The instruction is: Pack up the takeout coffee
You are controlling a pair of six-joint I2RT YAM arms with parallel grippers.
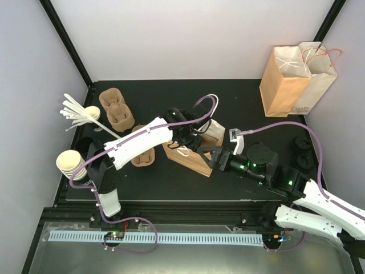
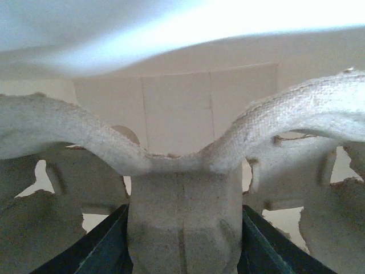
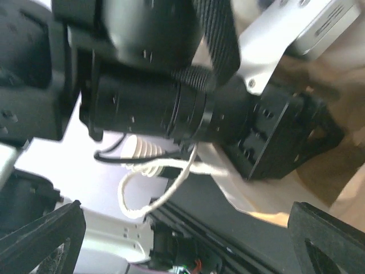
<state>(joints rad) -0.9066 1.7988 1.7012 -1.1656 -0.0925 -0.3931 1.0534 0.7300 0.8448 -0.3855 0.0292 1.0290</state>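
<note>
The left gripper (image 2: 185, 245) is clamped on the centre post of a pulp carrier (image 2: 296, 108), with its fingers (image 2: 97, 251) on either side, deep inside the bag (image 1: 191, 158) that stands on the table (image 1: 251, 103). The right gripper (image 3: 182, 245) hangs over the right edge of the bag, jaws spread wide and empty.

The coffee (image 1: 300, 143) sits well right of the bag, by the table's edge, with nothing touching it. A second disc (image 1: 304, 164), also black, lies on that side too.

I judge the coffee light, and top-heavy if full. Its thin paper wall would give under a hard squeeze, and the lid could pop. It is best taken round the body below the lid and kept upright.

From above only the lids show, so cup height and fill cannot be told. The bag hides the carrier in the top view, and the left arm (image 3: 154, 97) fills most of the right wrist view.
</note>
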